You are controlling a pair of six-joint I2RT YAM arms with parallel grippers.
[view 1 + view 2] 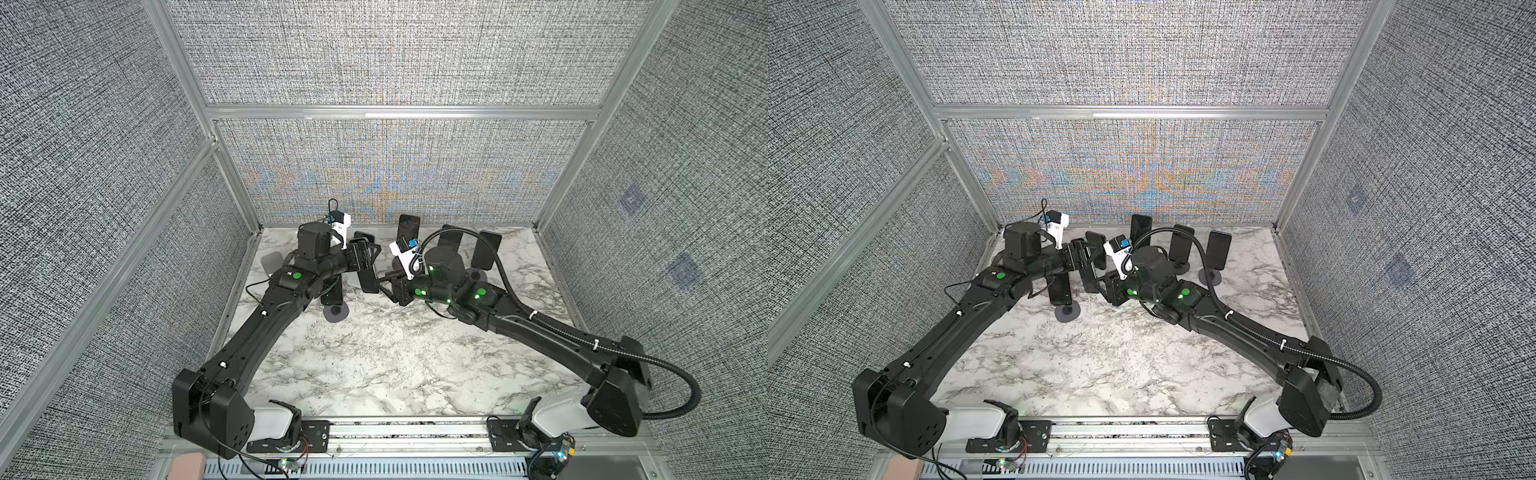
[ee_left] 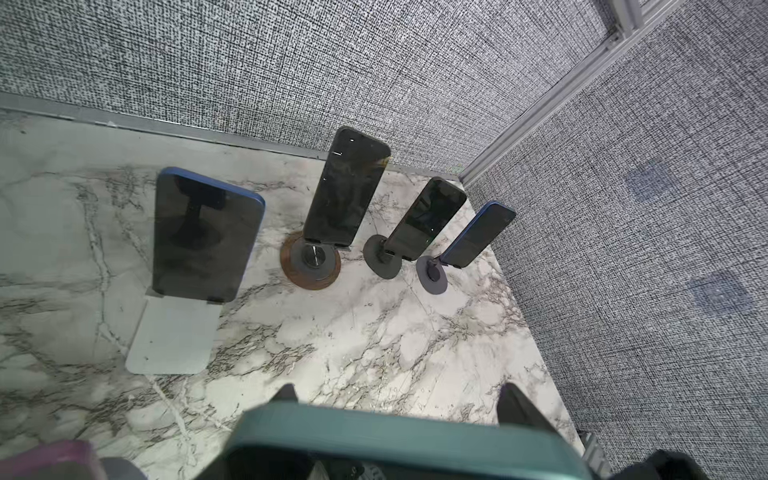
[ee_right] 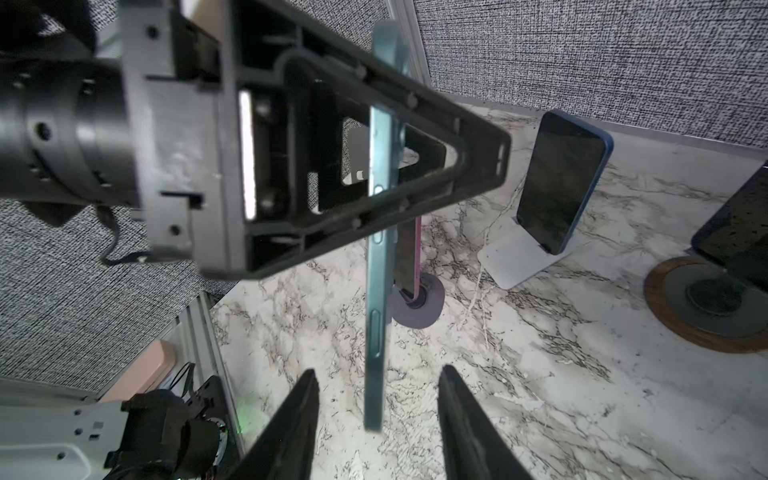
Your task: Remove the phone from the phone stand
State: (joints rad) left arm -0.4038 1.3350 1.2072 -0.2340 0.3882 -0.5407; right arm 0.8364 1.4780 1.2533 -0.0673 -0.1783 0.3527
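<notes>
Lift-off looks done: the left claw (image 2: pixel 401 400) is clamped on the slim teal-edged phone (image 3: pixel 376 316), which hangs edge-on clear of the marble-look tabletop (image 3: pixel 540 374). The right claw (image 3: pixel 378 372) has its jaws apart, straddling the phone's lower end without touching it. Next I'd guess it squeezes there, then the left lets go.

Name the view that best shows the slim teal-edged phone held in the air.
The right wrist view: the slim teal-edged phone hangs edge-on, nearly its whole side and buttons visible. The left wrist view catches only one blurred end; in both top views it is just a dark slab.
</notes>
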